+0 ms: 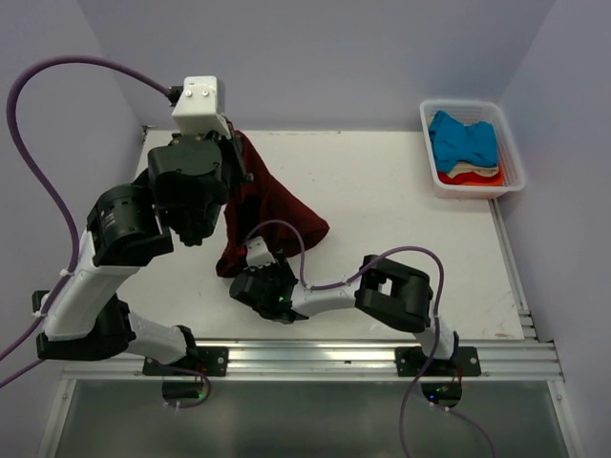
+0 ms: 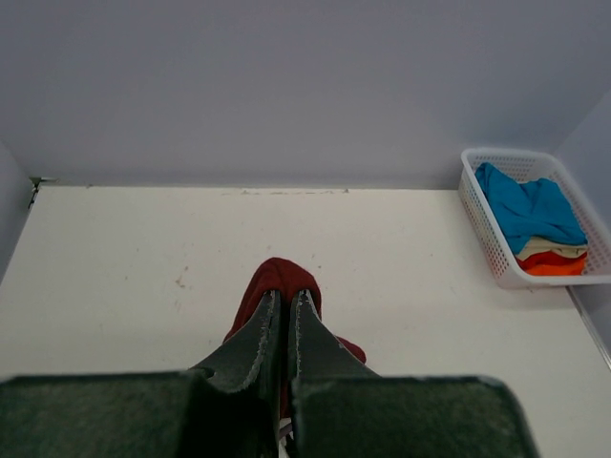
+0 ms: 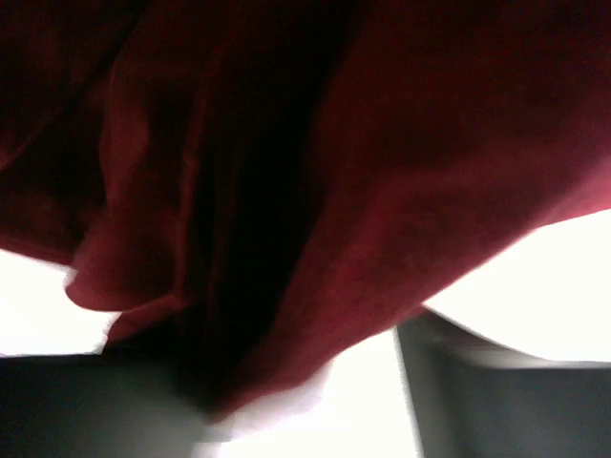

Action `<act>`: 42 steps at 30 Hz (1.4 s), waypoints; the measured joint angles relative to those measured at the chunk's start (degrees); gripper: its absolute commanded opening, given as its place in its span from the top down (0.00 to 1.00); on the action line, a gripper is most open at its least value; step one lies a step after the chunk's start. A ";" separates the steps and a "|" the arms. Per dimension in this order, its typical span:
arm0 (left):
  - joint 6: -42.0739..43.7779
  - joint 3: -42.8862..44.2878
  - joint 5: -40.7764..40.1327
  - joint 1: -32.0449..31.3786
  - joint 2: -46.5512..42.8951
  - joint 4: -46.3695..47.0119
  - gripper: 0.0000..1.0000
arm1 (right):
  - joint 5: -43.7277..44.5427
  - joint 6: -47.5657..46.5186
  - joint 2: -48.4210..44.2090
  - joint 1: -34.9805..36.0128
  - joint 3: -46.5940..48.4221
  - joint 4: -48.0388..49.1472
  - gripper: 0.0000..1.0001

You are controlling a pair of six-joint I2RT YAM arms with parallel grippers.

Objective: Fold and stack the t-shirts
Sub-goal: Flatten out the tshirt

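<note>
Maroon cloth t-shirt point(image 1: 277, 205), one, near desk's point(image 1: 401, 248) far-left corner, pinched in left gripper point(image 2: 286, 298), jaws pressed together; right gripper point(image 3: 286, 372) jaws spread, cloth between. White slatted basket point(image 1: 428, 143) holds three: blue shirt point(image 1: 463, 138), cream shirt point(image 1: 468, 170), orange-red shirt point(image 1: 484, 178).

A white desk point(image 1: 401, 191) with a matte top and a few faint scuffs takes up most of the space. Plain pale lavender walls point(image 1: 334, 57) close it in at the back and on both sides. A ribbed metal rail point(image 1: 325, 355) runs along its near edge, with a dull grey-green panel point(image 1: 305, 420) below. The light is soft and even.
</note>
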 measured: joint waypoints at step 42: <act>-5.95 -12.15 -2.99 0.46 -7.76 -2.99 1.00 | 13.44 24.46 -28.96 -15.45 19.04 -77.72 0.33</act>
